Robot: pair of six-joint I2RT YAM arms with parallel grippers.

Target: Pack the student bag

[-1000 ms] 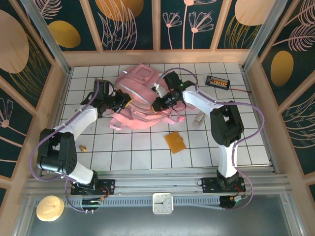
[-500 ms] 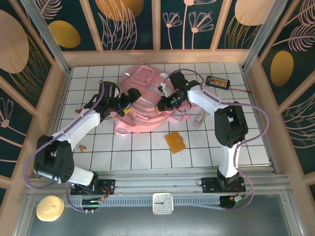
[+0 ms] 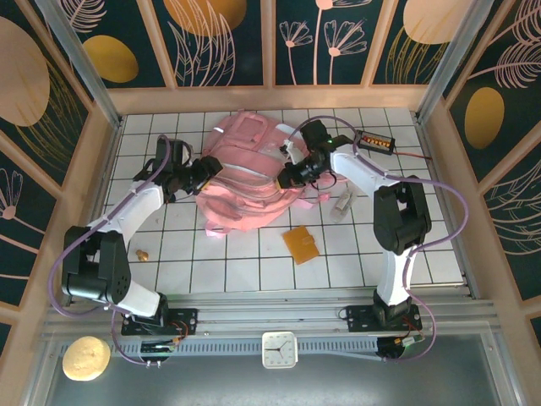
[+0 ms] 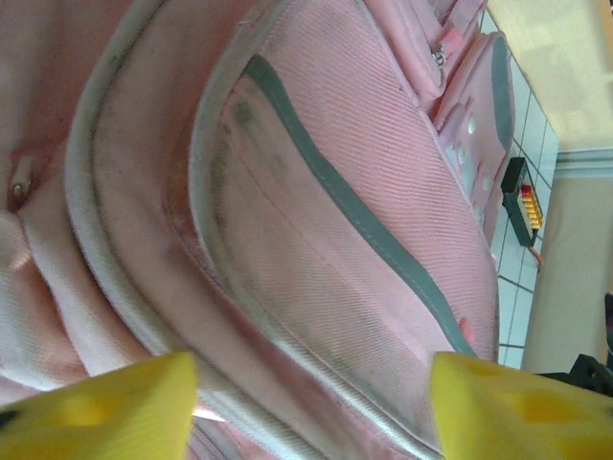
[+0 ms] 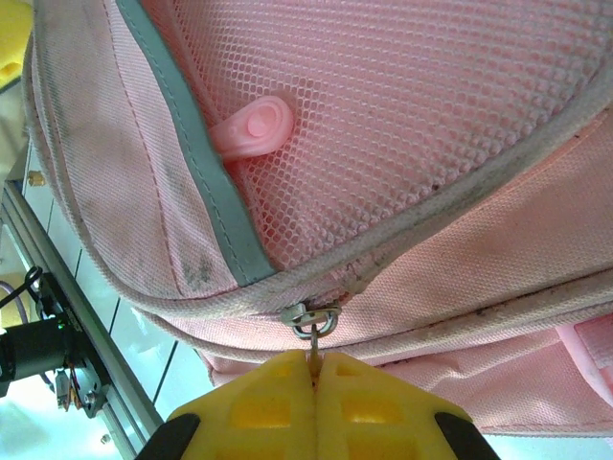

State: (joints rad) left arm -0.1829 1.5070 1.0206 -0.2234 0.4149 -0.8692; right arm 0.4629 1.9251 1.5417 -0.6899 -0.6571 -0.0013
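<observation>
Left end effector (image 3: 204, 171) drew back open; right end effector (image 5: 314, 369) clamps pink bag's (image 3: 245, 148) zip-pull (image 5: 311, 321).

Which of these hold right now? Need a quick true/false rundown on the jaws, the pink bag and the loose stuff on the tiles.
1. The right jaws are shut on a zip pull of the student bag. True.
2. The left jaws are clamped shut. False: they stand apart, facing the bag's fabric, gripping nothing.
3. The flat orange item is inside the bag. False: it lies on the white tiles, apart from the bag, on its near side.
4. The black device with an orange display sits on the tiles, apart from the bag. True.
</observation>
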